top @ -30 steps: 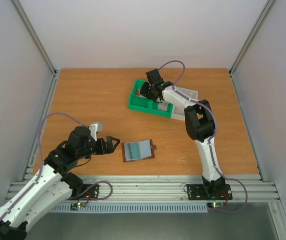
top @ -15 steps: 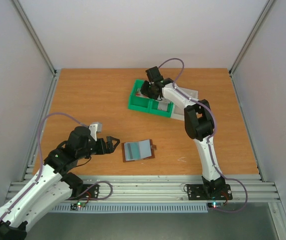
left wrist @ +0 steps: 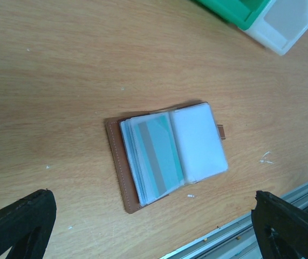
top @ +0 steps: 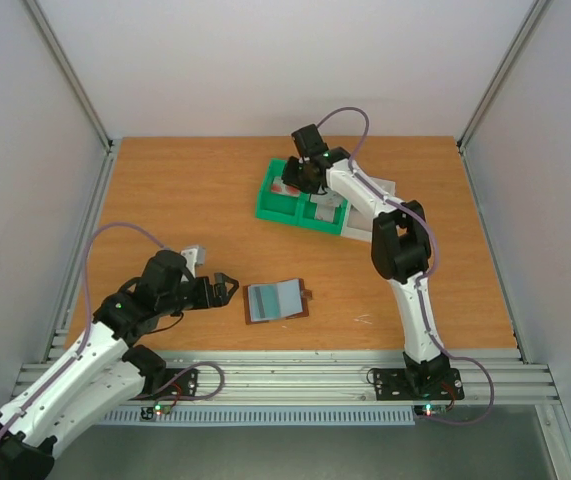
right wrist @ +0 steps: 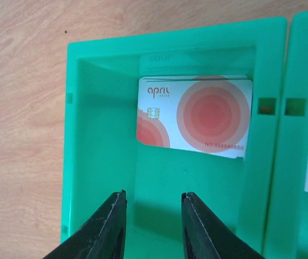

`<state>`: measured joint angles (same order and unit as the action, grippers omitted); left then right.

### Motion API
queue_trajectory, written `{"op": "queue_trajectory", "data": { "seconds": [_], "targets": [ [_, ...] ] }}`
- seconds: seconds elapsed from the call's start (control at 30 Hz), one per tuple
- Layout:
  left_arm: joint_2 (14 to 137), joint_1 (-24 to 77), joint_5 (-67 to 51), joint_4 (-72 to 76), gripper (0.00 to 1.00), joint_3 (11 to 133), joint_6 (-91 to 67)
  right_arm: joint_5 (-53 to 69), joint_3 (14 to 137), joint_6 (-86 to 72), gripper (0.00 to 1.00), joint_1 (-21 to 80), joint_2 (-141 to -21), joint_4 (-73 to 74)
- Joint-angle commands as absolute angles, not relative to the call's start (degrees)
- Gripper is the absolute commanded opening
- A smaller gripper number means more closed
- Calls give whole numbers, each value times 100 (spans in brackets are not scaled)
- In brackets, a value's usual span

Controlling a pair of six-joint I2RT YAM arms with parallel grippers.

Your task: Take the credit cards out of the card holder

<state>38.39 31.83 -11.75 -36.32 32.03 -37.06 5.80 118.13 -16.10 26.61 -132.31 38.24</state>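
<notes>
Card holder [left wrist: 167, 156] lies open and flat near the front edge of the tabletop [left wrist: 62, 65], bare wood around it. Left hand [top: 227, 288] hovers just beside its left edge, spread wide. Right hand [right wrist: 152, 216], narrowly parted and empty, hangs over a green tray [right wrist: 170, 29] compartment holding a card [right wrist: 197, 116].

Left arm [top: 65, 375], right arm [top: 415, 310]: white links, black joints, black jaws, purple-grey cables [top: 343, 110].
</notes>
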Motion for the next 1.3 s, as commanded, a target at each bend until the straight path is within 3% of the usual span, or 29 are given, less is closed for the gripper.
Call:
{"op": "queue_trajectory", "data": {
  "seconds": [0.0,0.5,0.77,1.27],
  "targets": [
    [3982,3164,-1112,-3654,99,3394,-3733,694,11661,-1473,30,2635,-12520,4094],
    [4584,3164,-1853,-2711,94,2975,-4234,1615,8712,-1302,31,3010,-9914,3539],
    [5027,3164,-2197,-1888,90,2721,-4622,1986,7382,-1119,31,3437,-9101,3433],
    [5938,3166,-2739,-806,81,2569,-5085,2291,6146,-1358,28,4314,-9105,2595]
  ]
}}
